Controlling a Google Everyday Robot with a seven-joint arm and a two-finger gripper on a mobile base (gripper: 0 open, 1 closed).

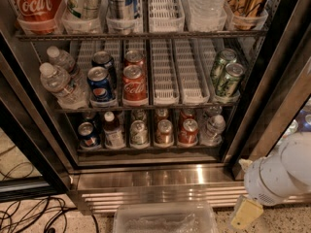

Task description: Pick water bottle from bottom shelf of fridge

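The fridge (146, 179) stands open in front of me. Its bottom shelf (146, 150) carries a row of cans in white lane trays. The water bottle (212, 128), small, clear and white-capped, stands upright at the right end of that row. A white-capped bottle with dark drink (113, 130) stands towards the left end. My gripper (246, 212) hangs from the white arm at the lower right, outside the fridge, below and right of the water bottle and near the floor. It holds nothing that I can see.
The middle shelf holds bigger clear bottles (58, 81) at left, Pepsi (100, 85) and Coca-Cola cans (134, 84), and green cans (228, 79) at right. A clear plastic bin (165, 220) sits on the floor below the fridge. Cables (29, 212) lie at lower left. The black door frame (272, 91) rises beside the arm.
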